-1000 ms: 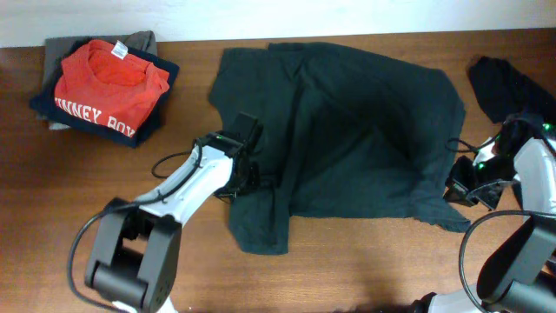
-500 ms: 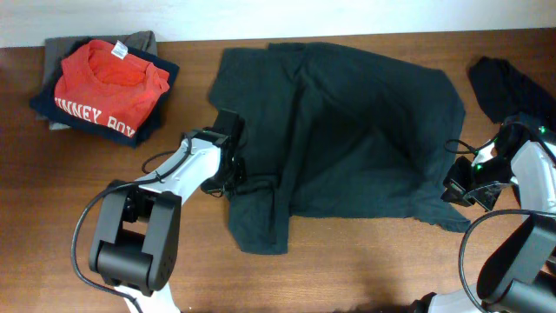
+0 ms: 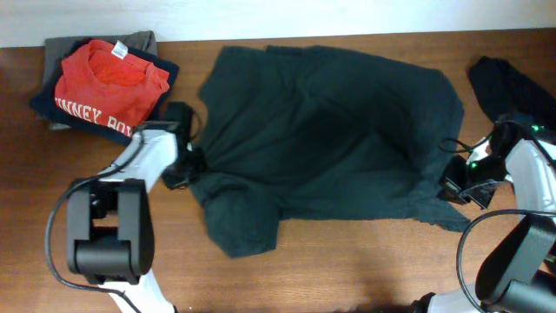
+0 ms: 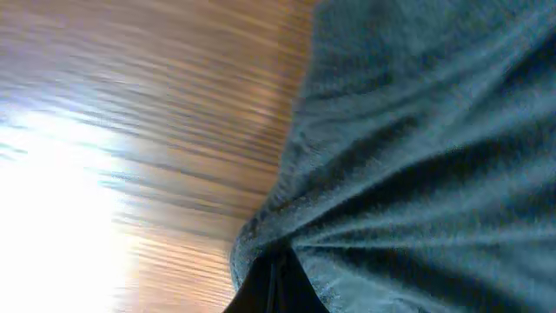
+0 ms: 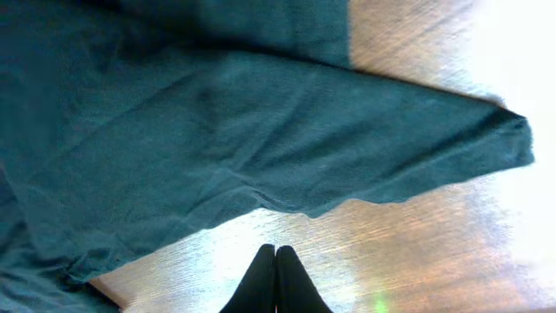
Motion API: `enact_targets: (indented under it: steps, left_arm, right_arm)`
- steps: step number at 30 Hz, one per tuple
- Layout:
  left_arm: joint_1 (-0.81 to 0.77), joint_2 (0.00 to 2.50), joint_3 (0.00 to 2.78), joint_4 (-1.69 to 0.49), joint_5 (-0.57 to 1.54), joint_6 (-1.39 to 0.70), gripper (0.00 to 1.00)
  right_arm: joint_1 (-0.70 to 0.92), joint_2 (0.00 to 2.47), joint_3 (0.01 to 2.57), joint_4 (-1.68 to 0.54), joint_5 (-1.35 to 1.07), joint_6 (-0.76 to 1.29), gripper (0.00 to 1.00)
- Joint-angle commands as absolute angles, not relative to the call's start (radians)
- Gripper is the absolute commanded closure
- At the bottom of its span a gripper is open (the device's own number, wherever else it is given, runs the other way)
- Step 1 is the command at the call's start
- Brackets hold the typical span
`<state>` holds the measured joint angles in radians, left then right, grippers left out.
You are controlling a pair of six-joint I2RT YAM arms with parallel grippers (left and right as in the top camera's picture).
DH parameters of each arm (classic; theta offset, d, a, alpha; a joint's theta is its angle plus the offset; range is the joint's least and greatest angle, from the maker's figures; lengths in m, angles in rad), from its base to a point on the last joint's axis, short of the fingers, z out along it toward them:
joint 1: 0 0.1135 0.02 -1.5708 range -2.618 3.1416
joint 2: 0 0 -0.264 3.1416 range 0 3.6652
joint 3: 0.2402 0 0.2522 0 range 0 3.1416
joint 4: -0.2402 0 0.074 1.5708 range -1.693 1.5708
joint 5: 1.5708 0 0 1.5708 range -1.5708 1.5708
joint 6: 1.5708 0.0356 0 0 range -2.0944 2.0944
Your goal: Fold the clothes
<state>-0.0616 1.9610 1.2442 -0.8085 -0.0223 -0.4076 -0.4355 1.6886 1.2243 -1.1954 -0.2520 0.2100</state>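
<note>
Sprawling across the glossy wood-grain table (image 3: 347, 269), the dark charcoal T-shirt (image 3: 347, 130) lies soft and rumpled. Its left edge is gathered into radiating creases where the left gripper (image 3: 191, 163) pinches it tight. The right gripper (image 3: 452, 187) sits just beside the shirt's right hem, fingers pressed together on nothing. A folded red shirt (image 3: 109, 78) tops a neat stack (image 3: 45, 104) at far left.
</note>
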Motion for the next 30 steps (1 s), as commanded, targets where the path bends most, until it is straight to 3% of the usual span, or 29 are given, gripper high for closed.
enact_targets:
  steps: [1, 11, 21, 30]
  left_arm:
    - [0.043, 2.038, 1.207, -0.831, -0.14, -0.386, 0.99]
    - [0.176, 2.038, 1.213, -0.831, -0.136, -0.349, 0.98]
    - [0.178, 2.038, 1.213, -0.827, -0.131, -0.35, 0.92]
    - [0.178, 2.038, 1.213, -0.823, -0.071, -0.35, 0.94]
  right_arm:
    - [-0.366, 1.684, 1.211, -1.174, -0.257, 0.227, 0.96]
    - [-0.289, 1.684, 1.211, -1.071, -0.25, 0.245, 0.96]
    - [-0.287, 1.711, 1.211, -0.94, -0.25, 0.236, 0.96]
    - [-0.287, 1.829, 1.212, -0.82, -0.25, 0.237, 0.96]
